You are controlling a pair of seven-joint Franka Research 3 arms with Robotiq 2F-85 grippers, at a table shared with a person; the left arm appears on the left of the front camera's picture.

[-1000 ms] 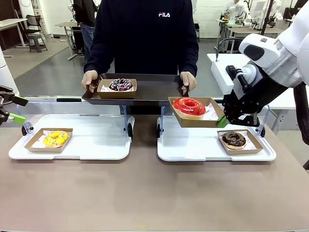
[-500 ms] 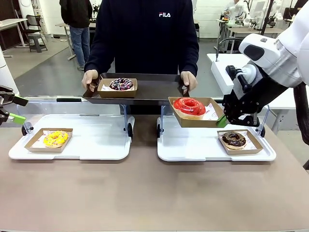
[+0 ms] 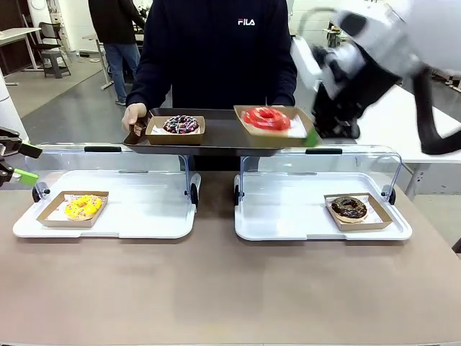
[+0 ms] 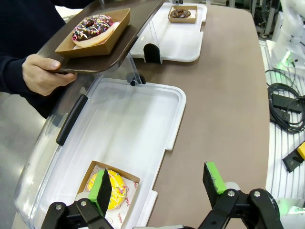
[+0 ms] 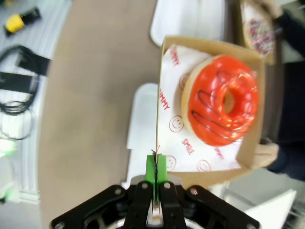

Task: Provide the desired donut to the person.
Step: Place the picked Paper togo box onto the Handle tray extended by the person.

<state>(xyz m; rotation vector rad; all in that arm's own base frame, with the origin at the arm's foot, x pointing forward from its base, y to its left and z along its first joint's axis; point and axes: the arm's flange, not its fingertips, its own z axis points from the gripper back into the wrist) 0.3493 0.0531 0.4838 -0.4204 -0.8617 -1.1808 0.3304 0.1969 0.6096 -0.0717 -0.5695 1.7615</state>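
The brown rectangular surface [image 3: 216,288] carried two white plastic trays with clear hinged lids, one near its left edge [image 3: 137,216] and one near its right edge [image 3: 288,220]. At the far edge stood the person in a dark navy sweatshirt [image 3: 216,50] with "FILA" in white letters on the chest, holding a dark brown serving tray [image 3: 223,137] level above the white trays; the person's hand [image 3: 133,115] gripped that tray's left end.

The white right arm [image 3: 374,43] reached across from the right, bent down toward the serving tray. Its fingers [image 5: 156,172] were pinched tight on the side wall of a brown cardboard box holding a red-glazed donut with dark drizzle [image 3: 265,117], at the right end of the serving tray. The box's paper liner read "SMILE" in red beside smiley faces.

The left gripper [image 4: 159,183] hovered by the surface's left edge, fingers spread wide and holding nothing.

A chocolate donut with coloured sprinkles in a cardboard box [image 3: 179,126] sat on the serving tray's left end. A yellow-iced donut in a box [image 3: 83,207] lay in the left tray, and a chocolate-glazed donut in a box [image 3: 349,208] in the right tray.
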